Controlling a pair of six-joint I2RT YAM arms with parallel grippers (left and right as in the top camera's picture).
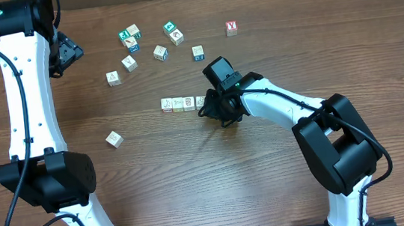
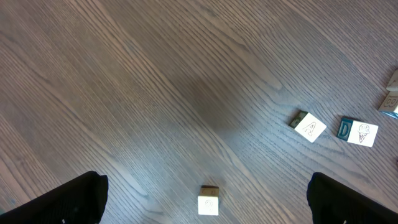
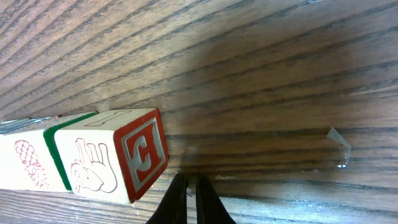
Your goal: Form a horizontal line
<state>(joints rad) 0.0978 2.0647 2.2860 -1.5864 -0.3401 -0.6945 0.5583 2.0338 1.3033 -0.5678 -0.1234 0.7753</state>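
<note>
Lying near the middle of the brown wood-grain table [image 1: 196, 196], the horizontal line of small pale wooden cubes with printed faces [image 1: 182, 103] runs left to right in the overhead view, its cubes touching side to side; four appear to stand in it, though the right arm crowds its right end; the right gripper [image 3: 191, 198], black fingertips pressed together and pinching nothing, sits low at the table just beside the row's end cube with a red-framed letter C and a drawn hand [image 3: 115, 163]; whether the tips touch that cube cannot be told; the neighbouring cube shows a green edge and a pineapple print [image 3: 28, 163]; the left gripper [image 1: 68, 53] hangs near the far left of the table, well apart from the row, its fingers [image 2: 68, 202] spread wide, a small pale cube [image 2: 208, 200] lying on the wood between them in the wrist view; loose pale cubes [image 1: 160, 53] lie scattered beyond the row, a cube with a red Y [image 1: 231, 28] farther right, and one lone cube [image 1: 114, 139] sits left of the row.
</note>
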